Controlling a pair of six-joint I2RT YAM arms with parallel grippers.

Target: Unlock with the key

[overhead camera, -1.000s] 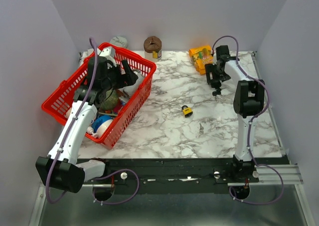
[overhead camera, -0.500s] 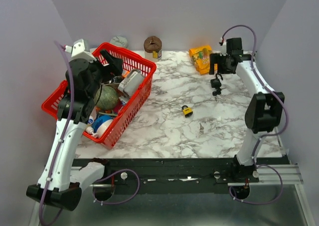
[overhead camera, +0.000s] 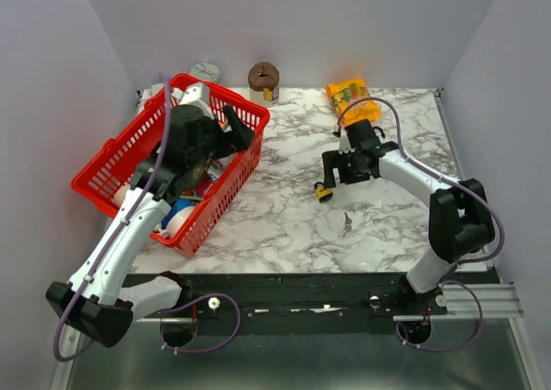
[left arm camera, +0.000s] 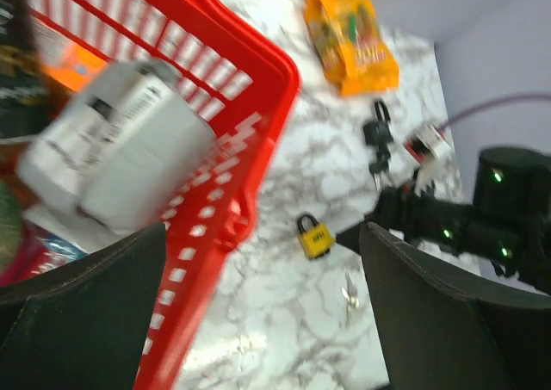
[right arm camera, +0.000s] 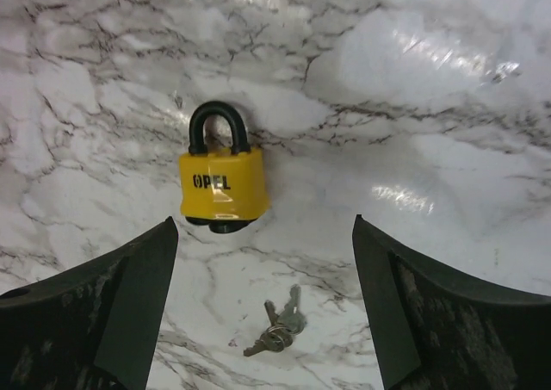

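A yellow padlock (overhead camera: 323, 192) with a black shackle lies flat on the marble table (overhead camera: 284, 226). A small bunch of keys (overhead camera: 348, 223) lies just right and nearer of it. In the right wrist view the padlock (right arm camera: 222, 183) lies ahead of the fingertips and the keys (right arm camera: 277, 334) lie on the table between my fingers. My right gripper (overhead camera: 331, 173) hangs open just above the padlock, holding nothing (right arm camera: 263, 222). My left gripper (overhead camera: 237, 132) is open over the red basket's right rim (left arm camera: 263, 231). From there the padlock (left arm camera: 314, 237) and the keys (left arm camera: 349, 294) show.
The red basket (overhead camera: 215, 205) at the left holds a white bottle (left arm camera: 120, 149), a green ball and other items. An orange packet (overhead camera: 351, 97) and a brown object (overhead camera: 264, 76) sit at the back. A small black object (left arm camera: 377, 136) lies near the packet.
My right arm swung from the back right toward the middle and rose a little, over the padlock. My left arm shifted above the basket toward its right rim. Both grippers stayed open.
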